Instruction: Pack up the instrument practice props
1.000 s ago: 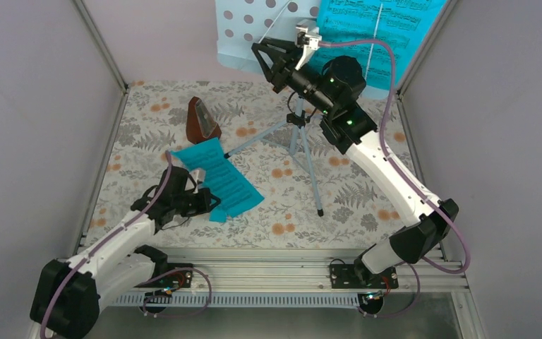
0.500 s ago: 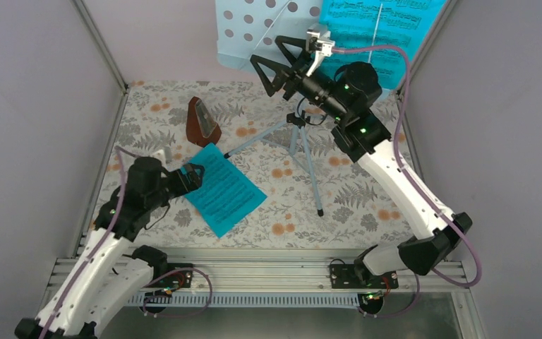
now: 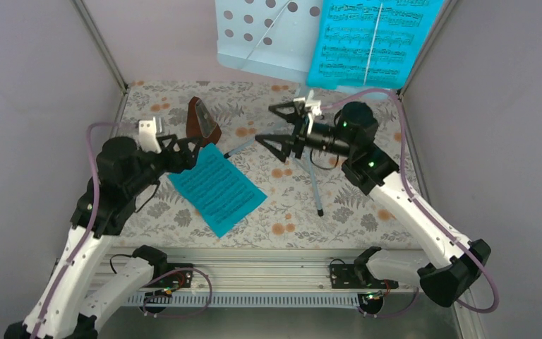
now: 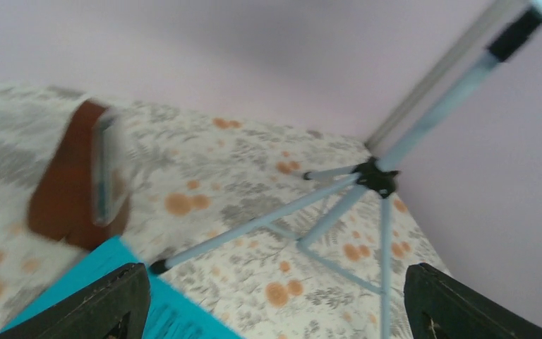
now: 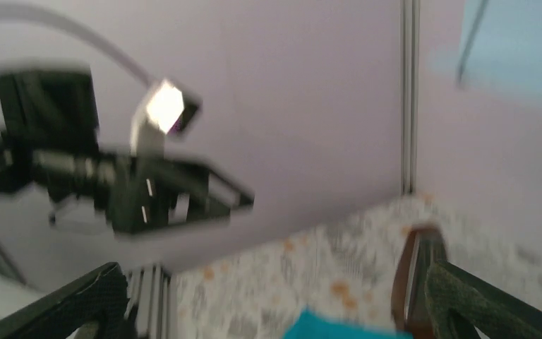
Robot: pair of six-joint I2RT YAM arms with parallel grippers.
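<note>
Operator: Floral-print table cloth (image 3: 353,194) underfoot, lilac walls on three sides. Report the left gripper (image 3: 192,154).

Inspector: Jaws are spread wide with nothing between them. In the wrist view both fingers (image 4: 106,304) sit at the lower corners of the frame, well apart. The unit hovers over the far corner of the loose teal sheet (image 3: 219,189), just beside the metronome (image 3: 201,121), which stands upright on the cloth. One second ago this gripper was low at the sheet's near edge and the paper was curled up. The sheet now lies flat.

Operator: Report the right gripper (image 3: 264,125).

Inspector: Jaws are released and empty, pointing left. One second ago it was raised at the perforated desk of the music stand (image 3: 265,35). It now sits lower, level with the hub of the tripod legs (image 4: 254,225). The metronome keeps its position.

Operator: Any markings?

Inspector: A second teal sheet (image 3: 374,39) rests on the right half of the stand desk, with a thin wire across it. Both sheets carry printed staves of notes, but any title is too small to read. The right wrist view is motion-blurred.
</note>
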